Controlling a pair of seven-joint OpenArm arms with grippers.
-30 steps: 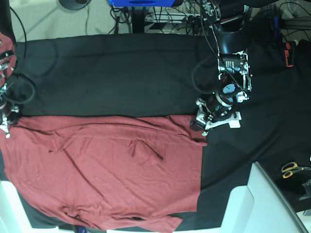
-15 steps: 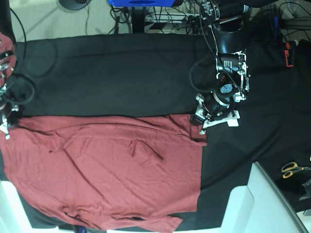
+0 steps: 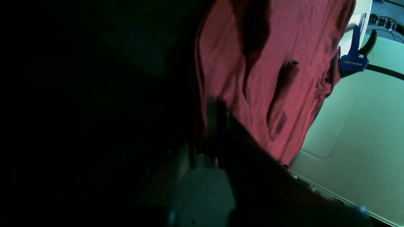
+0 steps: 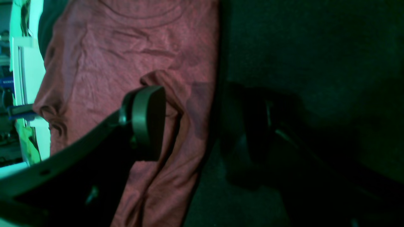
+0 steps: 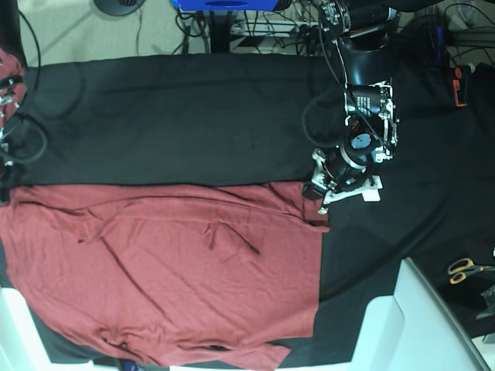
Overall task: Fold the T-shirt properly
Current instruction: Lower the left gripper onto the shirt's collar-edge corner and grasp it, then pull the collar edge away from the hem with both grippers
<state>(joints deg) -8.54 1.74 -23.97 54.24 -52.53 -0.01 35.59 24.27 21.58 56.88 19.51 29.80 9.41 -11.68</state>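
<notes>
Lying flat | T-shirt (image 5: 170,270) | long axis left-right in base view

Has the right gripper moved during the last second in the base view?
Yes. The right gripper slid off toward the frame's left edge, away from the T-shirt corner.

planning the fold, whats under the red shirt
The T-shirt lies spread on the black table cloth, which shows along its upper and right edges. A white surface shows at its lower left edge. Whatever lies beneath the shirt's middle is covered.
</notes>
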